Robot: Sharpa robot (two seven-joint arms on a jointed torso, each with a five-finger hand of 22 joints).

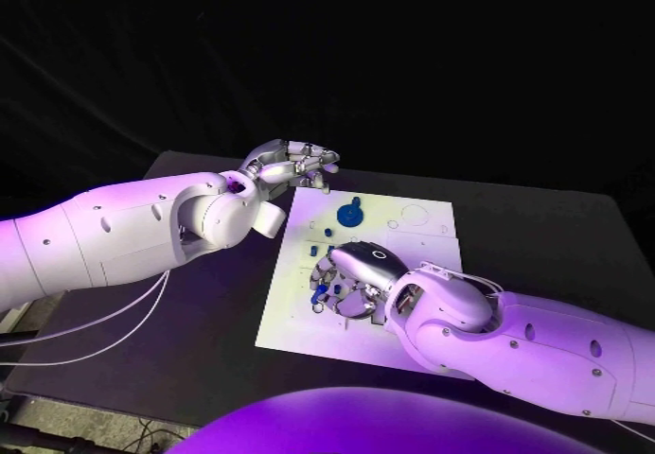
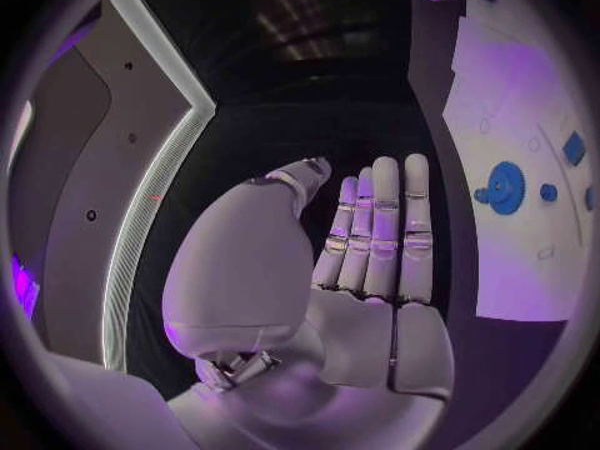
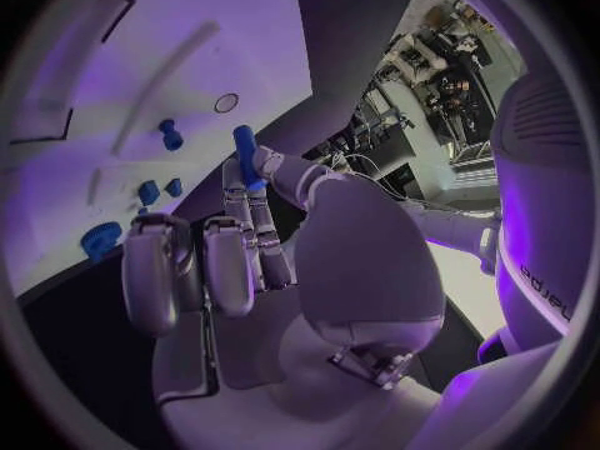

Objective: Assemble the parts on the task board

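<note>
Task board (image 1: 416,248) mid-desk, small blue parts (image 1: 351,214) on it. Left hand (image 1: 290,163) off its far-left corner, fingers straight, empty. Right hand (image 1: 358,279) over near-left area, pinching blue peg (image 3: 246,155). Best kept upright, lowered slowly into its hole.

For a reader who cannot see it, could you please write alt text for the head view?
The right hand reaches over the white task board and pinches a small blue part above its left side. The left hand hovers at the board's far left corner, holding nothing. A larger round blue part sits on the board.
</note>
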